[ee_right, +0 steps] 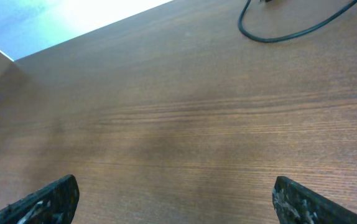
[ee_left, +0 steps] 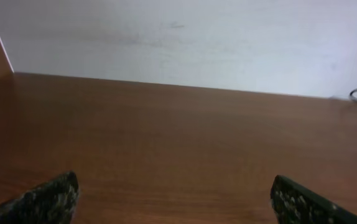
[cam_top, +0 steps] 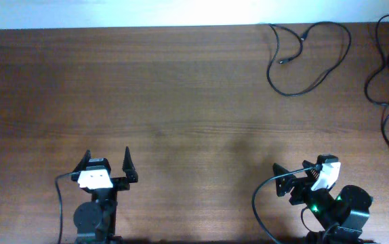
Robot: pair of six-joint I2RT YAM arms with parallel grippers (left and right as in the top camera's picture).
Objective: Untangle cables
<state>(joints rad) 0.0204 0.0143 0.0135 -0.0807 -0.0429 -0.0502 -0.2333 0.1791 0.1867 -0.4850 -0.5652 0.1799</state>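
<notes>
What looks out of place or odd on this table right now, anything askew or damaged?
Nothing looks damaged or spilled. The cables lie in loose loops at the table's far right corner, one trailing off the right edge. Both tools, left and right, sit open near the front edge, far from them.

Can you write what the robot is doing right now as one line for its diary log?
left gripper: jaws open, holding nothing | right gripper: jaws open, holding nothing | cables: looped at table's far right, untouched | table
</notes>
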